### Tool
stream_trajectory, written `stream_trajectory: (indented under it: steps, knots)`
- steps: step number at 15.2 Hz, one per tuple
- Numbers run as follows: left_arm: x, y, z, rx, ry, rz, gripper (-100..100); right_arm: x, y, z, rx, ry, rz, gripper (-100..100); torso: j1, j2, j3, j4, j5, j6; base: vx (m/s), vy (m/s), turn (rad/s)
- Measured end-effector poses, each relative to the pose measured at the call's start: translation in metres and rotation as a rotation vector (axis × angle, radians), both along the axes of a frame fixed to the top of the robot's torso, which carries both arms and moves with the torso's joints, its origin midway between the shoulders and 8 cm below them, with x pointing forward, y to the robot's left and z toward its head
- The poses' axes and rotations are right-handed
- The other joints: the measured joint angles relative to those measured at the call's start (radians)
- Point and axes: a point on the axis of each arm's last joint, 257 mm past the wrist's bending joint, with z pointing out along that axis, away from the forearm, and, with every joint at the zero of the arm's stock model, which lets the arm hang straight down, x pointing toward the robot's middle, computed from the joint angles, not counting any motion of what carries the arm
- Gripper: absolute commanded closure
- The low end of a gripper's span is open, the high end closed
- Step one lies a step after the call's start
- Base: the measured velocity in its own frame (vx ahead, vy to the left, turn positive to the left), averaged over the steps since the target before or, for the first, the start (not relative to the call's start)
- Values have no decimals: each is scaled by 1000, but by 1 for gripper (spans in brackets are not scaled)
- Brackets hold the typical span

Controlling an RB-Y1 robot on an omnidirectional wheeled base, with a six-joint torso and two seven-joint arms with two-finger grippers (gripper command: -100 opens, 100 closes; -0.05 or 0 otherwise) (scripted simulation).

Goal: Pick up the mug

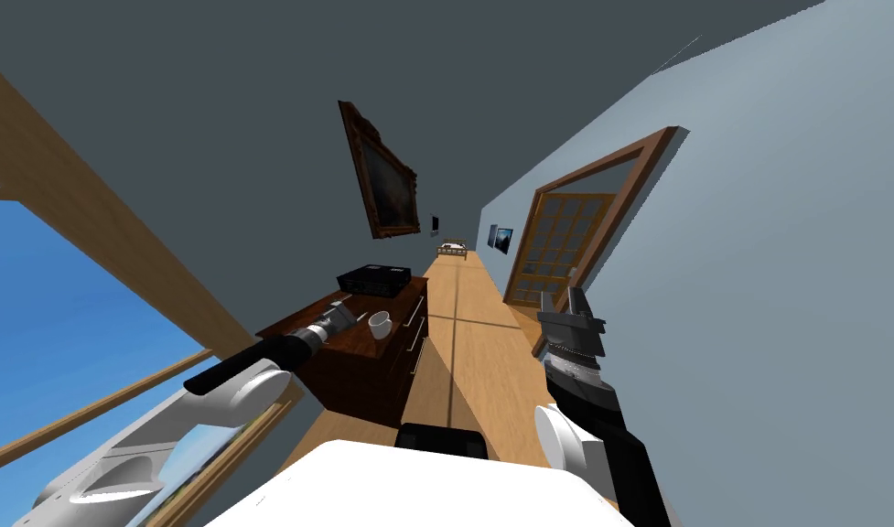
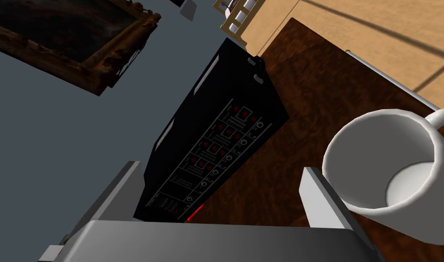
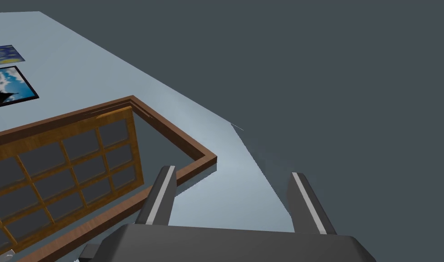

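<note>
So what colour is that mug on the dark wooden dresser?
The mug is plain white, inside and out; it shows best in the left wrist view.

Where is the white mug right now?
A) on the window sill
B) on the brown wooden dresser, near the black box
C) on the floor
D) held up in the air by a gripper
B: the mug stands on the dark wooden dresser, near the black box with red lights. The left gripper is open beside the mug and is not holding it.
</note>
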Motion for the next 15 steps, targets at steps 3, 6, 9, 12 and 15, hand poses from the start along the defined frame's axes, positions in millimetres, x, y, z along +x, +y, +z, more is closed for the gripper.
stream_trajectory:
  steps: [3,6,9,12,15]
  knots:
    - [-1,9,-12,-49,64,14,-100,0,0,0,0,0,0,0,0,-1,0,0,0,0,42,-42,-14]
    - [-3,18,-20,-92,117,29,-100,0,0,0,0,0,0,0,0,-1,0,0,0,0,49,-46,-23]
    - [-8,27,-32,-146,180,50,-100,0,0,0,0,0,0,0,-1,-2,-1,0,0,0,74,-54,-21]
    - [-13,34,-43,-185,237,67,-100,0,0,0,0,0,0,0,1,-1,0,0,0,0,49,-31,-13]
    - [-17,40,-50,-223,288,86,-100,0,0,0,0,0,0,0,2,0,0,0,0,0,50,-27,-11]
